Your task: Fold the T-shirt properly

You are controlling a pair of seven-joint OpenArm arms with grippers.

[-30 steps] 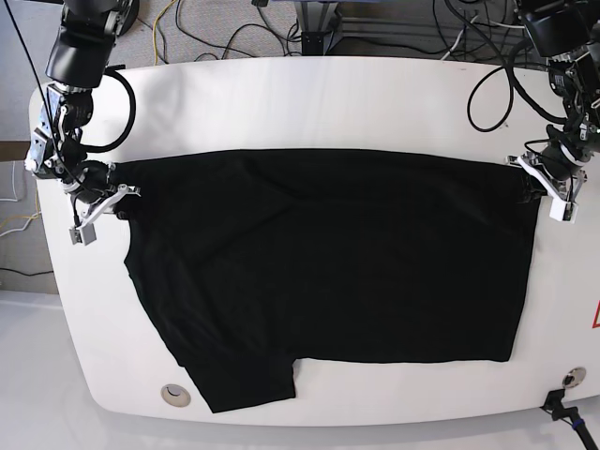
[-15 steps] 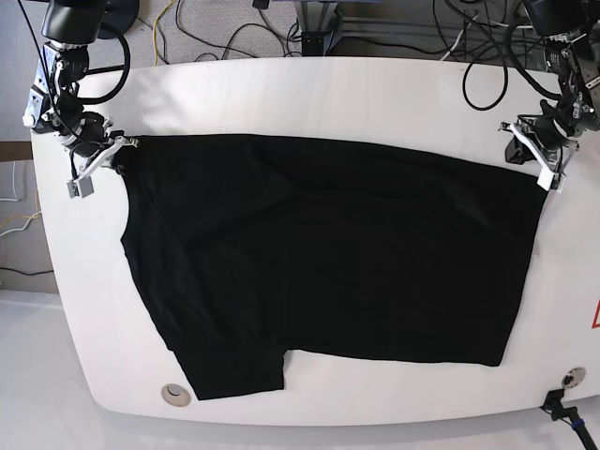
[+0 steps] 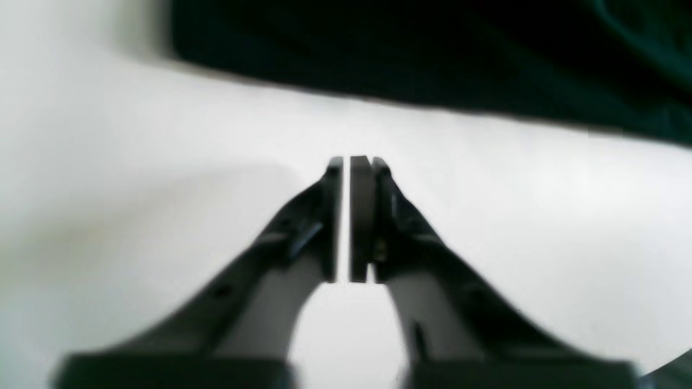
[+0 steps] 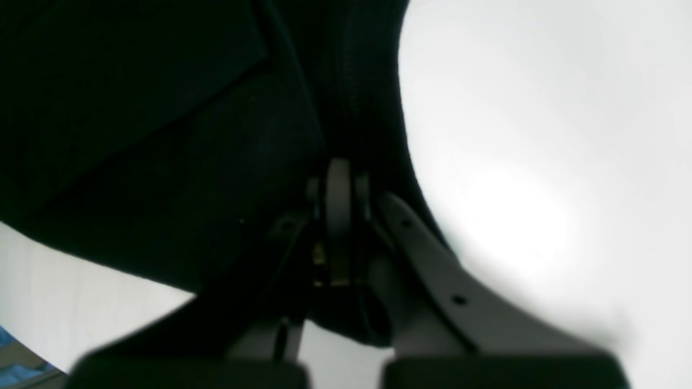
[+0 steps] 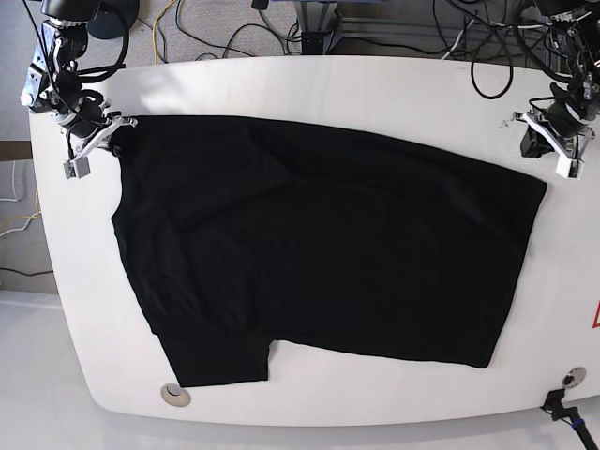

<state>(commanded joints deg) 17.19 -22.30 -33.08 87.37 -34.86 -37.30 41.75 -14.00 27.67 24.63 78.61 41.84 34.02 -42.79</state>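
Observation:
The black T-shirt [image 5: 319, 244] lies spread nearly flat across the white table [image 5: 309, 89], with one sleeve at the front left. My right gripper [image 5: 112, 129] is at the view's left, shut on the shirt's far left corner. In the right wrist view the fabric [image 4: 162, 108] wraps around the closed gripper [image 4: 340, 167]. My left gripper [image 5: 548, 145] is at the view's right, above bare table, just beyond the shirt's far right corner. In the left wrist view the gripper [image 3: 346, 162] is shut and empty, with the shirt edge [image 3: 432, 48] ahead of it.
Cables [image 5: 234, 33] hang behind the table's far edge. A round grommet [image 5: 174, 395] sits near the front left edge. A black connector [image 5: 562, 411] is at the front right corner. A red mark [image 5: 595, 315] shows at the right edge.
Both grippers moved toward the far edge, dragging the shirt's top edge back. The left gripper no longer holds the far right corner, which now lies on the table.

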